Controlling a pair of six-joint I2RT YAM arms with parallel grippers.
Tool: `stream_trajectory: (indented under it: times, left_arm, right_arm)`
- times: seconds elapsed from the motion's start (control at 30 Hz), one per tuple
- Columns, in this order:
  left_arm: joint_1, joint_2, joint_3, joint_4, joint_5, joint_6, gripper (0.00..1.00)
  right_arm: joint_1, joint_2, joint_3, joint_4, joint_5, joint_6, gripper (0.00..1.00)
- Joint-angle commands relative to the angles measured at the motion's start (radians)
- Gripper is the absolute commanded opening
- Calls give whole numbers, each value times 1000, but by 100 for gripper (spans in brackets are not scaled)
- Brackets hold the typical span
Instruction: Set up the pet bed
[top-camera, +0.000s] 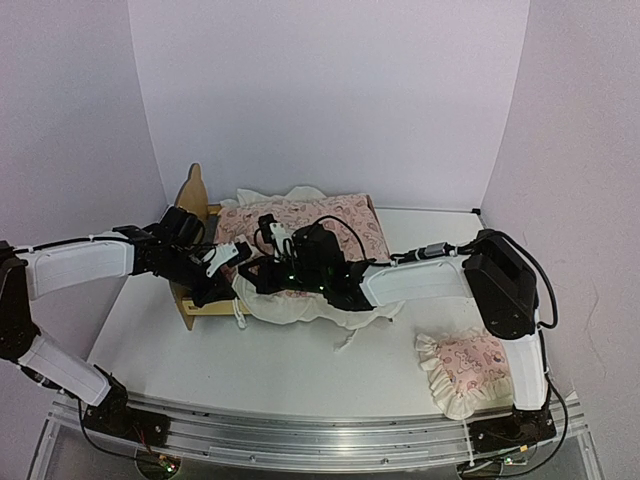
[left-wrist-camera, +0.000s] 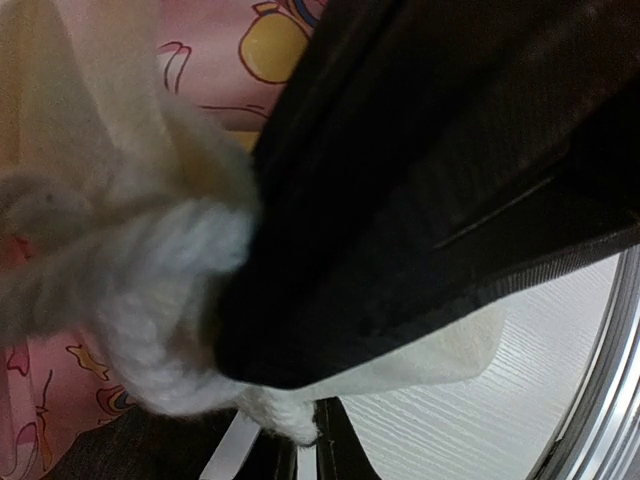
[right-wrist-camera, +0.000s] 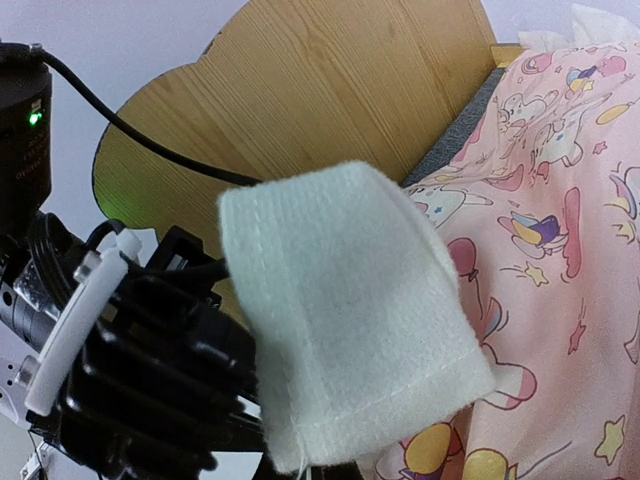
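Observation:
The plywood pet bed (top-camera: 193, 195) stands left of centre, its ear-shaped headboard (right-wrist-camera: 300, 90) upright and a strip of grey base (right-wrist-camera: 452, 138) showing. The pink printed mattress cushion (top-camera: 315, 225) lies on it, its white ruffle (top-camera: 300, 305) hanging over the near side. My left gripper (top-camera: 228, 262) is at the bed's near left corner, shut on a white cord (left-wrist-camera: 170, 300). My right gripper (top-camera: 258, 272) is right beside it, shut on a white flap (right-wrist-camera: 350, 310) of the cushion's edge. The right gripper's dark body (left-wrist-camera: 450, 150) fills much of the left wrist view.
The small pink ruffled pillow (top-camera: 465, 368) lies at the near right by the right arm's base. White walls close in the back and both sides. The metal rail (top-camera: 320, 435) runs along the table's near edge.

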Motion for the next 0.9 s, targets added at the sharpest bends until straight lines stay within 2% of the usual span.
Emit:
stream_trajectory:
  times: [0.0,0.1,0.23,0.37,0.57,0.87]
  left_arm:
    - [2,-11,16,23,-14,-8,1]
    - [2,-25,27,-30,-10,13,1]
    - [2,-59,9,-61,2,35,6]
    - [2,-64,7,-52,-3,29,0]
    - [2,-80,28,-103,-12,67,0]
    - [2,-63,-5,-51,-2,56,12]
  right_arm:
    - [-2,-53,24,16,13,-21,0]
    - [-2,-51,23,17,12,-22,0]
    - [-2,-49,24,16,12,-20,0]
    - [-1,-49,26,16,11,-19,0]
    - [-3,-51,24,13,12,-22,0]
    - [-2,-34,45,13,-6,-8,0]
